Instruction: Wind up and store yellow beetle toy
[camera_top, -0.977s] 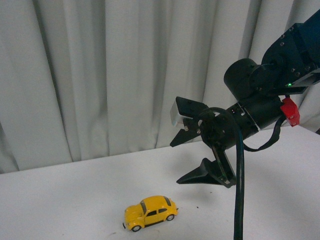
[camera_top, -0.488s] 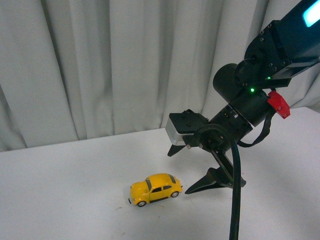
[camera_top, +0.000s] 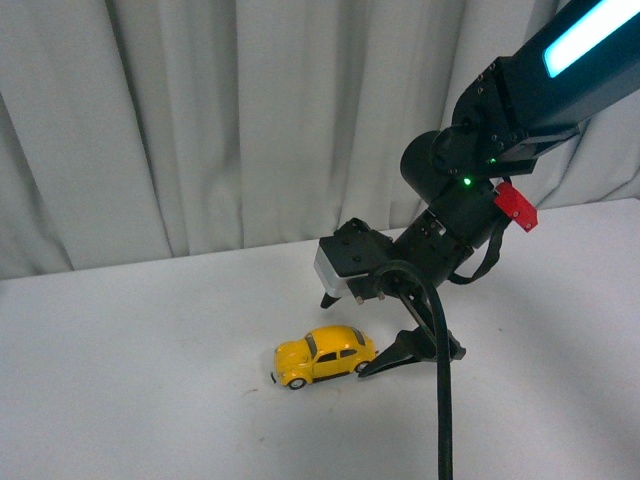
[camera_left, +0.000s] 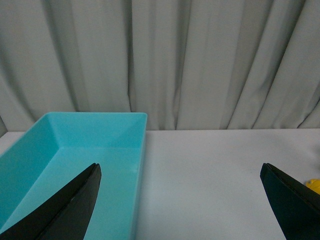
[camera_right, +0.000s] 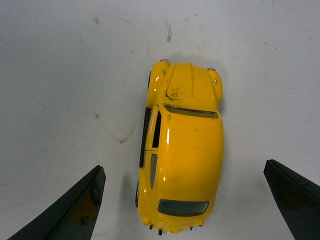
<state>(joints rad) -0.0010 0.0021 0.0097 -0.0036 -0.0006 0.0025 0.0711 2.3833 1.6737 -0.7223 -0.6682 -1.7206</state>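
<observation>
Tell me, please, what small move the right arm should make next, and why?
Probably lower the right gripper a little further over the yellow toy car. The gripper is open, and the car stands on the white table, centred between the two fingers with its sides facing them, but neither finger touches it. Shutting would likely come after that.

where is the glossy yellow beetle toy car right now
Front view: the yellow beetle toy car sits on the white table, lower centre, under the open right gripper; the right wrist view frames it between the fingers.
</observation>
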